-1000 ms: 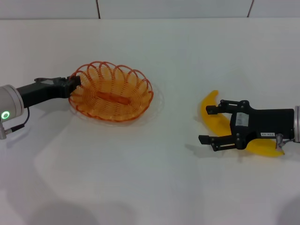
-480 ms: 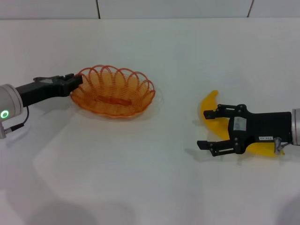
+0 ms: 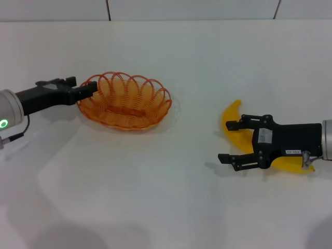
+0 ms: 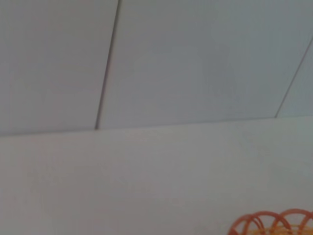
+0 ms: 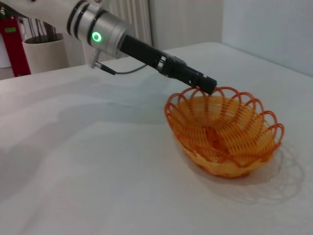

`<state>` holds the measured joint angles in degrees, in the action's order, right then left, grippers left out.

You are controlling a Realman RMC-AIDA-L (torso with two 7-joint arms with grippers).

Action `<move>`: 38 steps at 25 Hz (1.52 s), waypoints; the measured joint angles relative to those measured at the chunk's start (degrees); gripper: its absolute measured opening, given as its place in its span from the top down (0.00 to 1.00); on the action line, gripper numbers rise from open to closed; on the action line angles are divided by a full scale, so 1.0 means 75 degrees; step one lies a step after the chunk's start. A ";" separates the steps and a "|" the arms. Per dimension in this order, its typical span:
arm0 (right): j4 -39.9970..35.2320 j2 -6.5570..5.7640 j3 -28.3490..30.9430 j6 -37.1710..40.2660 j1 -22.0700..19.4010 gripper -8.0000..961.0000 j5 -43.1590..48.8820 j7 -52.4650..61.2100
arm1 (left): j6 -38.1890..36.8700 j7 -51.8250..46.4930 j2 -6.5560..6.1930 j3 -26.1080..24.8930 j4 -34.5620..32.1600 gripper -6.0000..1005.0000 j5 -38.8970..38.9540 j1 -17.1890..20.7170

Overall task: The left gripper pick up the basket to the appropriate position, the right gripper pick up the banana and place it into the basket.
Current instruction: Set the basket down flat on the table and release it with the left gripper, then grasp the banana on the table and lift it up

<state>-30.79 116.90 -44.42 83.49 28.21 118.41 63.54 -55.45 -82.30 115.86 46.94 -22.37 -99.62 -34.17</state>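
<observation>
The orange wire basket sits level on the white table, left of centre. It also shows in the right wrist view, and its rim shows in the left wrist view. My left gripper is at the basket's left rim and is letting go of a rim loop; the right wrist view shows it there too. The yellow banana lies on the table at the right, partly hidden under my right gripper. That gripper is open and empty, its fingers spread over the banana's middle.
The white table stretches between the basket and the banana. A tiled wall runs along the far edge. A red object and a white pot stand off the table behind the left arm.
The basket, tilted up towards me a second ago, now sits level. The left gripper has opened partway at the rim. The right gripper has barely moved over the banana.
</observation>
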 joint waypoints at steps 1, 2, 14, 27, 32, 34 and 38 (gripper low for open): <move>0.0004 0.0002 0.0006 -0.0029 0.0000 0.06 -0.0005 -0.0001 | -0.0008 0.0163 0.0027 -0.0003 -0.0215 0.46 0.0034 0.0091; 0.0004 0.0005 0.0009 -0.0041 0.0000 0.06 -0.0010 -0.0009 | -0.0026 0.0228 0.0037 -0.0008 -0.0346 0.40 0.0053 0.0142; 0.0005 0.0023 0.0062 -0.0001 -0.0006 0.06 -0.0027 -0.0034 | -0.1350 0.0596 0.0035 -0.0008 -0.1541 0.24 -0.0010 0.0893; -0.0144 0.0019 0.0030 0.0367 -0.0349 0.06 -0.1077 0.0275 | -0.1773 0.2221 0.0049 0.0000 -0.1609 0.24 0.0008 0.1926; -0.0621 0.0050 -0.0304 0.0325 -0.0378 0.06 -0.1054 0.0804 | -0.2125 0.2587 0.0047 -0.0002 -0.1564 0.24 0.0036 0.2089; -0.0868 0.0068 -0.0484 0.0201 -0.0396 0.06 -0.1055 0.1025 | -0.2130 0.2629 0.0046 0.0001 -0.1559 0.24 0.0033 0.2110; -0.1467 0.0088 -0.0886 -0.0152 -0.0453 0.06 -0.1052 0.1622 | -0.2138 0.2654 0.0047 0.0001 -0.1537 0.24 0.0046 0.2102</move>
<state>-41.79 117.56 -51.07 82.35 24.81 110.52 75.70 -71.49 -62.40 116.21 46.95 -33.90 -99.28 -18.41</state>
